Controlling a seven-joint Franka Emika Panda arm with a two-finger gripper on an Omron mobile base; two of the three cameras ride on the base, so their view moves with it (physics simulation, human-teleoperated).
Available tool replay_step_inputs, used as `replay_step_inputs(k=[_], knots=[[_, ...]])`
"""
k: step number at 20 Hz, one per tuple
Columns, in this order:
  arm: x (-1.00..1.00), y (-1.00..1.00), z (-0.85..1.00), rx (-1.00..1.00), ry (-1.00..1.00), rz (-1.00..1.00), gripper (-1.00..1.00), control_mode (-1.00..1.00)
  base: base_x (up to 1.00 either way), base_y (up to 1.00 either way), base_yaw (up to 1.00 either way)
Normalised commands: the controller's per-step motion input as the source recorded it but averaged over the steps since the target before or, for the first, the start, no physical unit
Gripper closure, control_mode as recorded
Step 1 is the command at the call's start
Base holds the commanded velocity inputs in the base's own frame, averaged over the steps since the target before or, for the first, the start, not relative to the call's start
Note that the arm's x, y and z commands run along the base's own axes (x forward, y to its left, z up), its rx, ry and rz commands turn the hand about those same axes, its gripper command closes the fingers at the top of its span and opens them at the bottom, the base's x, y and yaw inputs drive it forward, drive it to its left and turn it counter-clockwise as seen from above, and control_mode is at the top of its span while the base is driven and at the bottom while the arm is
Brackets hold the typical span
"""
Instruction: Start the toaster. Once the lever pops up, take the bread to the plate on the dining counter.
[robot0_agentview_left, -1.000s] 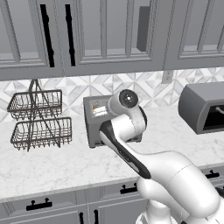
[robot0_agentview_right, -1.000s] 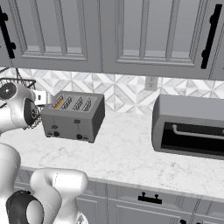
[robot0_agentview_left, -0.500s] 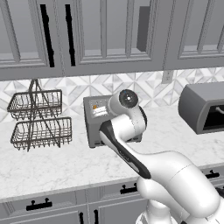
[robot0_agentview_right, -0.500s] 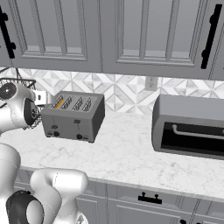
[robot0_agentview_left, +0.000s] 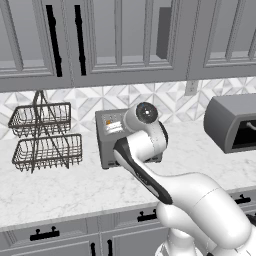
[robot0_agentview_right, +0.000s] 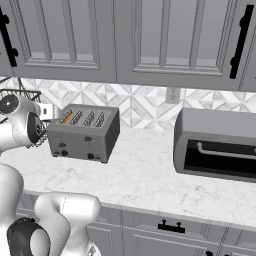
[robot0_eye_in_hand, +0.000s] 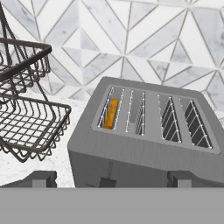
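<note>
The grey four-slot toaster (robot0_agentview_right: 85, 134) stands on the marble worktop against the tiled wall. The bread (robot0_eye_in_hand: 110, 113) sits edge-on, orange-yellow, deep in its leftmost slot (robot0_agentview_right: 66, 118). In the hand view my gripper (robot0_eye_in_hand: 110, 179) is open and hovers in front of and slightly above the toaster (robot0_eye_in_hand: 144, 144). Its fingertips (robot0_eye_in_hand: 38, 178) are spread wide on either side of the left lever (robot0_eye_in_hand: 106, 181), apart from it. In the left base view my arm covers much of the toaster (robot0_agentview_left: 107, 137). The plate and the dining counter are out of view.
A two-tier dark wire basket (robot0_agentview_left: 42, 137) stands just left of the toaster (robot0_eye_in_hand: 26, 105). A larger dark-grey rounded appliance with a black opening (robot0_agentview_right: 217, 145) sits to the right. Grey wall cabinets (robot0_agentview_right: 125, 40) hang overhead.
</note>
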Motion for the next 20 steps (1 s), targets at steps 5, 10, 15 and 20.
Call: replay_step_inputs(k=[5, 10, 15, 20], knots=[[0.00, 0.00, 0.00, 0.00, 0.00, 0.00, -1.00, -1.00, 0.00, 0.00, 0.00], [0.00, 0.00, 0.00, 0.00, 0.00, 0.00, -1.00, -1.00, 0.00, 0.00, 0.00], [0.00, 0.00, 0.00, 0.00, 0.00, 0.00, -1.00, -1.00, 0.00, 0.00, 0.00], [0.00, 0.00, 0.00, 0.00, 0.00, 0.00, -1.00, -1.00, 0.00, 0.00, 0.00]])
